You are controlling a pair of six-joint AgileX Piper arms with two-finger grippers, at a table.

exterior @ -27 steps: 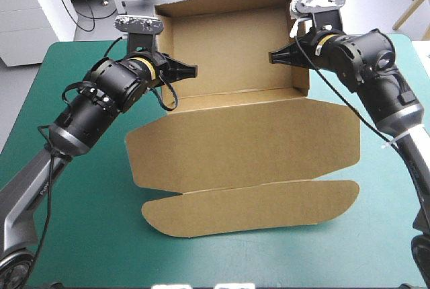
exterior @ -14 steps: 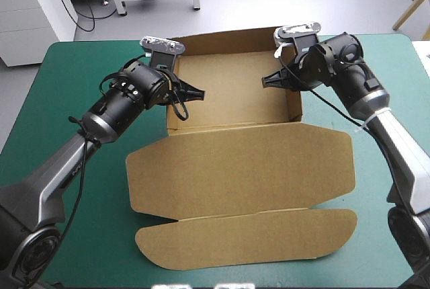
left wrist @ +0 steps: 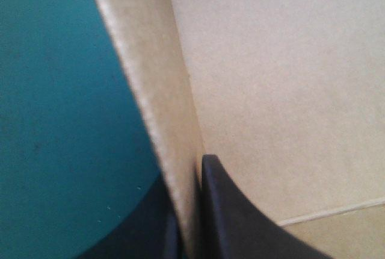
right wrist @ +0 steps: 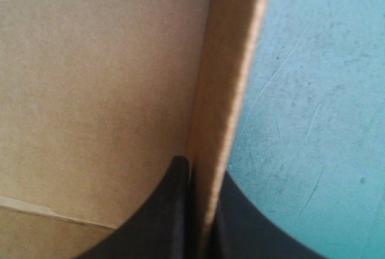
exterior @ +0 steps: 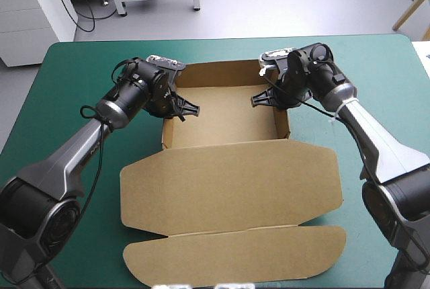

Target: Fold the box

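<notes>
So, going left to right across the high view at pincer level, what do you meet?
Teal-green cover → left pincer on a side wall → open floor of the box → right pincer on the opposite wall → cover again.

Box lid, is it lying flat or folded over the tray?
Flat: the lid lies spread on the teal-green cover, nearer than the open tray.

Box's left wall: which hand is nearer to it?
Left. The left hand is shut on that left wall, one finger on each side. The right hand grips the right wall, across the box.
</notes>
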